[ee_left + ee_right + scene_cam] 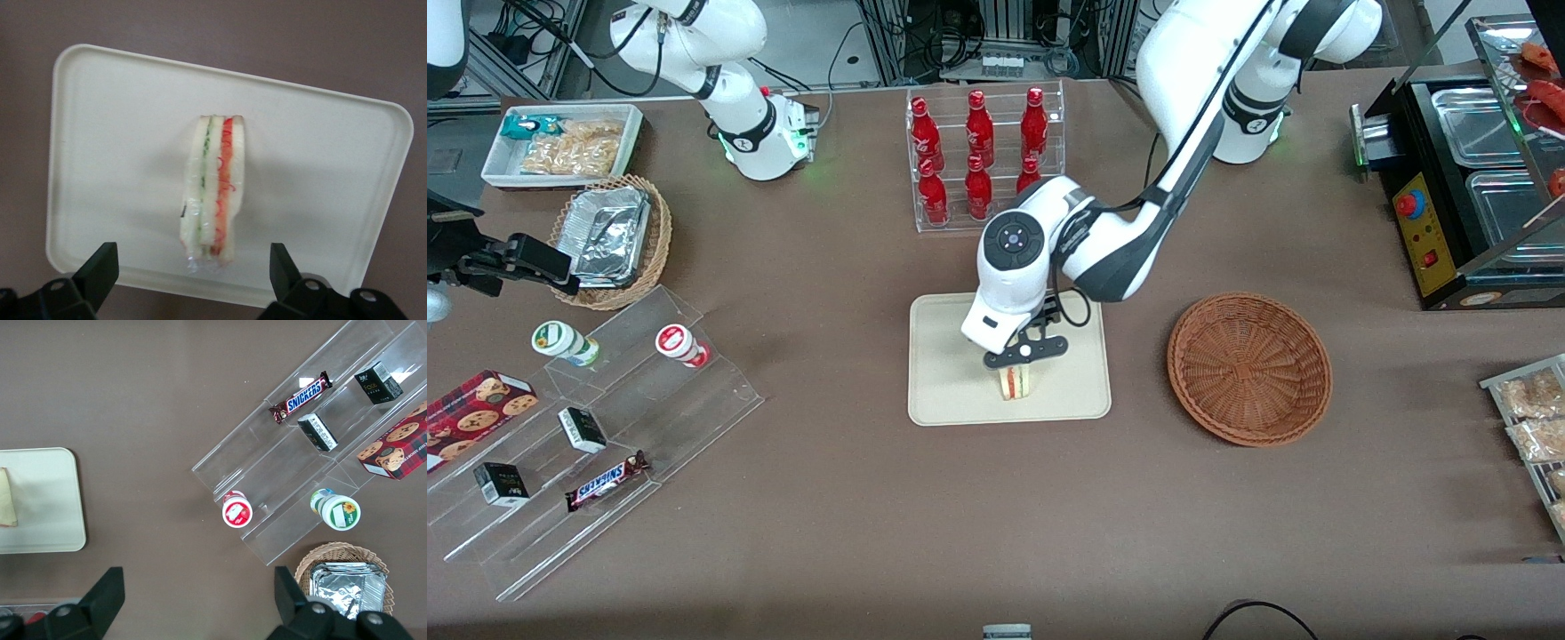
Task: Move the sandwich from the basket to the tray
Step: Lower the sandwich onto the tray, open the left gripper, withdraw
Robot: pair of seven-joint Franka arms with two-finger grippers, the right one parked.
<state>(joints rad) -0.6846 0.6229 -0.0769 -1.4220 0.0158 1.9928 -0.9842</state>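
The sandwich already stands on its edge on the tray, and the basket is empty. The gripper hangs just above the sandwich, fingers spread apart. Only pulling away seems left.

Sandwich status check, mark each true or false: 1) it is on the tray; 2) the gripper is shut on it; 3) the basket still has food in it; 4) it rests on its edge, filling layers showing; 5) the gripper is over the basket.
1) True. The sandwich rests on the tray.
2) False. The gripper is open, its fingers spread wide apart on either side of the sandwich and clear of it.
3) False. The basket holds nothing.
4) True. Green and red filling stripes face the wrist camera.
5) False. The gripper hangs over the tray, right above the sandwich; the basket sits beside the tray, toward the working arm's end.
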